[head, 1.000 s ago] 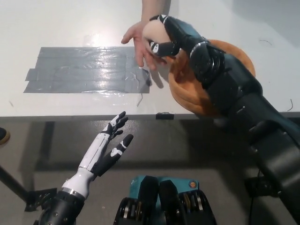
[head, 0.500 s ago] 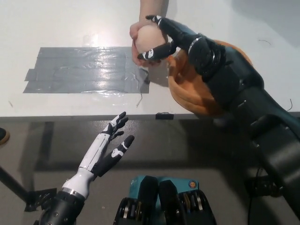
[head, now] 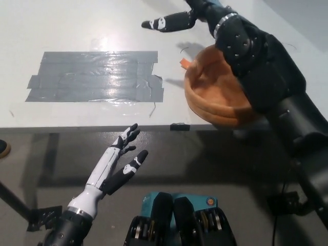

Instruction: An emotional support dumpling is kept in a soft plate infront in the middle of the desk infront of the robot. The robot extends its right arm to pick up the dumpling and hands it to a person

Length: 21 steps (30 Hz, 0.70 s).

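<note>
Dumpling and the person's hand have left view; the right hand (head: 177,20), now released, extends over the desk (head: 77,25) beyond the empty soft plate (head: 207,89): handover looks done. Left hand (head: 120,164) rests open below.

Colours seen on the white bench (head: 77,25)

An orange soft plate (head: 210,95) and a shiny grey tape patch (head: 97,77) are shown; the right robot hand (head: 177,20) is black, the left robot hand (head: 120,164) white.

My right robot hand (head: 177,20) reaches over the far part of the table (head: 77,31), its fingers spread and holding nothing. Below my forearm sits the orange soft plate (head: 210,92) — the one raised obstacle here. The grey tape patch (head: 95,76) lies flat, and my left robot hand (head: 118,164) hangs open below the table's near edge.
</note>
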### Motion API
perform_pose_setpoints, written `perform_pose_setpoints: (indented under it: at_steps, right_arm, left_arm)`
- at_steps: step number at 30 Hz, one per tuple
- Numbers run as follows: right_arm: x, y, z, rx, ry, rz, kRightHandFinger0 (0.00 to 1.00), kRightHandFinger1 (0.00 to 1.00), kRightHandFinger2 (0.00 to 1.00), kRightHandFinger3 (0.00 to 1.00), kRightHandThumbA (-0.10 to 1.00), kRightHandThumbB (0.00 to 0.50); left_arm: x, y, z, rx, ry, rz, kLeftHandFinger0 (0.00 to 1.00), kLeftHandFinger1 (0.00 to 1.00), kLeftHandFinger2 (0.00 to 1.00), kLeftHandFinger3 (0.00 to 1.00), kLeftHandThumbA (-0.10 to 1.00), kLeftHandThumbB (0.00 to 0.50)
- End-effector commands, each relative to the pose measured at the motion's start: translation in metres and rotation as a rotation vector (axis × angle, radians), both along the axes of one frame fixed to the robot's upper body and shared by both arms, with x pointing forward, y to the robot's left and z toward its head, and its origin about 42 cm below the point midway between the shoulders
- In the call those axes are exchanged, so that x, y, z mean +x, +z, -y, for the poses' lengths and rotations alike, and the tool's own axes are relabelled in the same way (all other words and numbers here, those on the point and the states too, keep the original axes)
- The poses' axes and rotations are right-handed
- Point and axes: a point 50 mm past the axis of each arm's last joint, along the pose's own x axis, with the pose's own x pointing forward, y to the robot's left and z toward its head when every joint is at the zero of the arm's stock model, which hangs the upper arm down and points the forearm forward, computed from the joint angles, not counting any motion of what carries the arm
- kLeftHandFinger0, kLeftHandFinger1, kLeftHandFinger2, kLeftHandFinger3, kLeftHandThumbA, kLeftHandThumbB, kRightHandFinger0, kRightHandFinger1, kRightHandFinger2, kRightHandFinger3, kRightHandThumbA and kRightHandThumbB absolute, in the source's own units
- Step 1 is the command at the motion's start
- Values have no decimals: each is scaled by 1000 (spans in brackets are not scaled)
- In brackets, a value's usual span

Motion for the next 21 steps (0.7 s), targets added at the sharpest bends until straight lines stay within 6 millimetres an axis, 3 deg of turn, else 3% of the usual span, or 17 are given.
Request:
perform_pose_setpoints:
  at_steps: [1,6,10,13,15,21]
  right_arm:
    - [-75,61,14,209,181,269,1000,1000,1000,1000,1000,500]
    - [-165,46,42,324,251,364,1000,1000,1000,1000,1000,492]
    - [-229,4,74,413,258,373,1000,1000,1000,1000,1000,480]
    - [-250,-12,84,434,241,348,1000,1000,1000,1000,1000,498]
    - [-268,-28,91,453,224,309,1000,1000,1000,1000,1000,476]
    - [-292,-67,92,492,201,218,1000,1000,1000,1000,1000,500]
  left_arm:
    - [-3,9,1,-16,-7,35,965,1000,1000,1000,796,38]
    - [-6,8,-1,-3,-6,24,972,1000,1000,1000,810,21]
    - [-11,1,0,0,-2,9,949,1000,1000,1000,789,30]
    - [-12,-5,-1,-4,-1,6,934,1000,1000,1000,783,24]
    - [-15,-9,-3,-6,2,-2,931,1000,1000,1000,774,14]
    - [-21,-19,-3,-6,14,-22,910,992,1000,1000,791,44]
